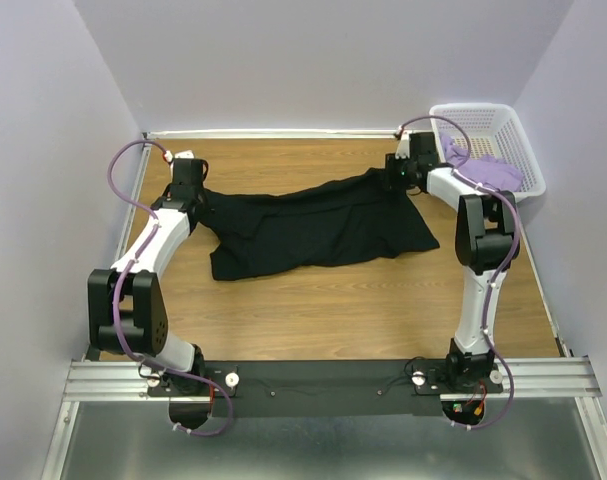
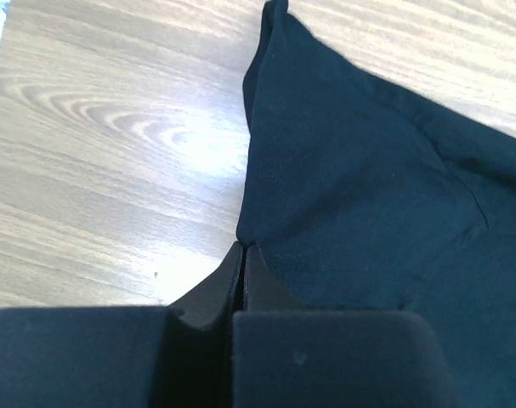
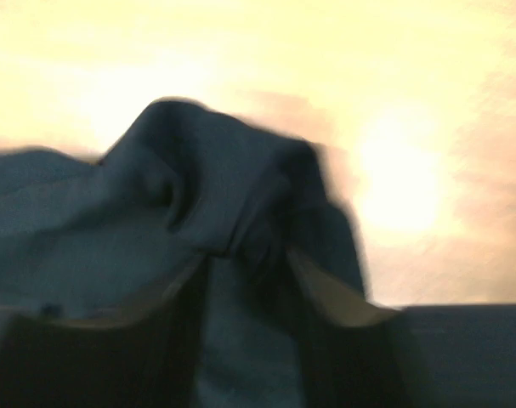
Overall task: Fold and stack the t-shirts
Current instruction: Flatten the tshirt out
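Two t-shirts: one black t-shirt lay crumpled on the table, and one lavender t-shirt sat in the single white basket at far right. Two arms, both reached forward and low. Left gripper was pressed together, pinching the black t-shirt's left edge. Right gripper straddled bunched black cloth at the right end; too blurred to tell its grip.

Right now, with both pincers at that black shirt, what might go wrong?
The left pincer pinches only the edge of the black t-shirt, so a tug may pull it free. The right pincer is open around a bunched fold; it may grab crooked. It could also bump the nearby basket.
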Motion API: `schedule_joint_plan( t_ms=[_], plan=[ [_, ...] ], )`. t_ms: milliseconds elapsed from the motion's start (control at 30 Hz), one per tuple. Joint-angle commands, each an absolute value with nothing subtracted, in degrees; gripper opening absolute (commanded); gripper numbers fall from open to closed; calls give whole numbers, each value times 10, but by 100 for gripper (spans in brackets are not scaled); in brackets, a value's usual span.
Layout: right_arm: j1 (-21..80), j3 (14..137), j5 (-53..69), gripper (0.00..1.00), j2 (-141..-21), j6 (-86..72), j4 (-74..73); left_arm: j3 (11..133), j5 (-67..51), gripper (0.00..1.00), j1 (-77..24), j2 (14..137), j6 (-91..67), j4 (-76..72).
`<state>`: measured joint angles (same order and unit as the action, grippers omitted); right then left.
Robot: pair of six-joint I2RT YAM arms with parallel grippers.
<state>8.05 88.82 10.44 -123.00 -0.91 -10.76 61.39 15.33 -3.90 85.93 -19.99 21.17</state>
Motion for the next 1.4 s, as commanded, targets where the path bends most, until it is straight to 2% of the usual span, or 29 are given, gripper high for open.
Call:
schedule_joint_plan(
  t_ms=[0, 33, 67, 167, 333, 500, 933, 1067, 1367],
  plan=[
    [46, 970, 125, 38, -1265, -66, -100, 630, 150, 0, -29, 832, -200, 221],
    [41, 985, 126, 26, -1273, -86, -100, 629, 150, 0, -26, 831, -200, 220],
    [34, 997, 122, 22, -1288, -93, -100, 629, 150, 0, -24, 831, -201, 220],
    [29, 1019, 119, 18, -1297, -119, -101, 628, 149, 0, -18, 832, -200, 217],
    [29, 988, 153, 45, -1269, -113, -101, 628, 135, 0, -17, 832, -201, 216],
    [29, 923, 162, 53, -1231, -128, -103, 628, 130, 0, -17, 831, -202, 214],
    [28, 879, 188, 52, -1254, -187, -102, 620, 120, 0, -17, 824, -201, 210],
    [28, 878, 234, 47, -1253, -185, -102, 621, 120, 0, -17, 821, -201, 211],
    [29, 873, 277, 46, -1245, -178, -103, 621, 112, 0, -17, 817, -203, 211]
  ],
)
